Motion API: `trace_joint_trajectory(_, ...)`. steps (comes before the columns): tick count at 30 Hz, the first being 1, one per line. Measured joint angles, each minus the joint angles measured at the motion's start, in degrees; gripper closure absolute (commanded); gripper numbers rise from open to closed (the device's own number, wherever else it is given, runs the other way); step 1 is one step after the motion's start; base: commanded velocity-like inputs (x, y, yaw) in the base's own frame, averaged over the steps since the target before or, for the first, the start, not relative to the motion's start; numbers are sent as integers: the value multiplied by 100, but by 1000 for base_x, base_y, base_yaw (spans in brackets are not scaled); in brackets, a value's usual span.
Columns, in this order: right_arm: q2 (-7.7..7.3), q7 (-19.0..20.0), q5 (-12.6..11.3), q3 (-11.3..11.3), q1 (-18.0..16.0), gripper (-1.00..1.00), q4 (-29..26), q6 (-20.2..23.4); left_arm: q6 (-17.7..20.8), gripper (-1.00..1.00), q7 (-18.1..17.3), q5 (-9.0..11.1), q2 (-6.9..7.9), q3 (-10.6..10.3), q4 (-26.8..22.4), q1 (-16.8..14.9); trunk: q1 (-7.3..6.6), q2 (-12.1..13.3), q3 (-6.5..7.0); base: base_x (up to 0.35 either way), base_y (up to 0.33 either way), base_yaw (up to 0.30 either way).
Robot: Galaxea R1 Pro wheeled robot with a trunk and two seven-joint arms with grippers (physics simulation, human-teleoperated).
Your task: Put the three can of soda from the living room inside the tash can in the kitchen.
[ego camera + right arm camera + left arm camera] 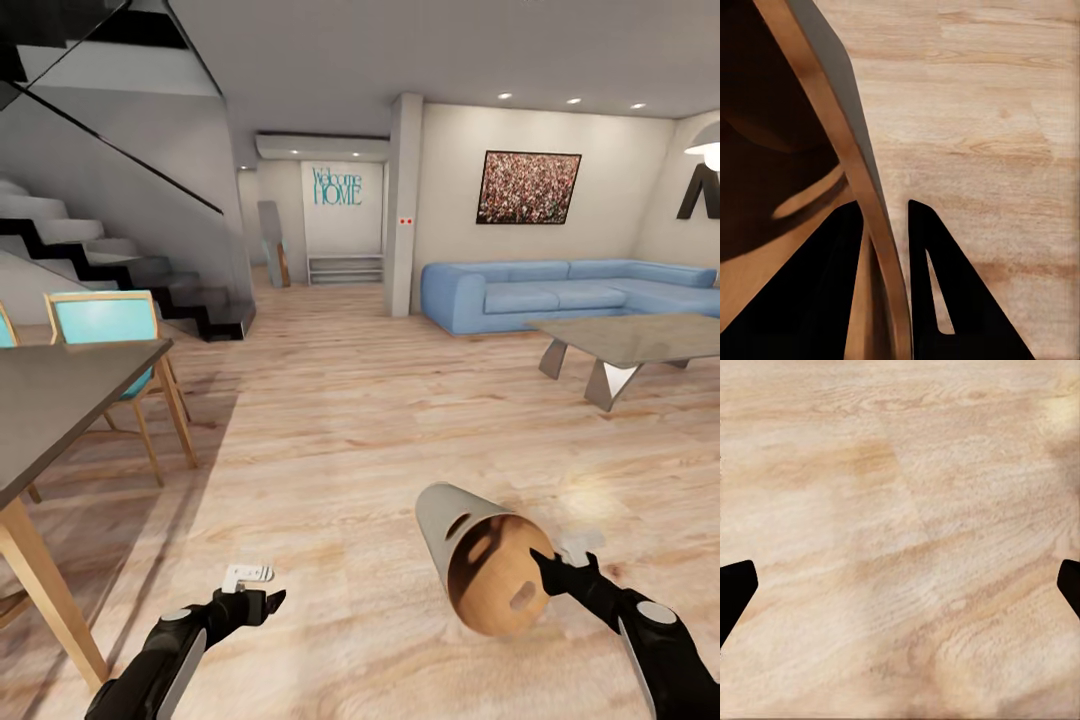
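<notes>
My right gripper is shut on the rim of the tash can, a tapered grey bin with a brown-orange inside. It hangs tilted on its side above the wood floor, mouth toward me. In the right wrist view the rim runs between the two dark fingers of the right gripper, one inside the bin and one outside. Low at the left, my left gripper is open and holds nothing; its left wrist view has the fingertips wide apart over bare floor. The cans of soda are out of view.
A light-blue corner sofa and a glass coffee table stand at the far right. A dark dining table with teal chairs is close on the left. Stairs and a pillar lie beyond open wood floor.
</notes>
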Motion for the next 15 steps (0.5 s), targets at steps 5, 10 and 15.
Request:
trace_joint_trajectory(5,22,12,-16,-28,164,100,15,-101,-259,-100,6,-20,0,-25,112,0,-110,200,90,0,0,0)
trace_joint_trajectory(10,6,13,-87,-75,258,100,40,-141,-368,-100,1,-28,0,-30,126,0,-220,401,179,0,0,0)
trace_joint_trajectory(15,-9,26,-305,-150,361,100,51,-310,-400,-100,5,-30,0,-37,129,0,-330,602,269,0,0,0)
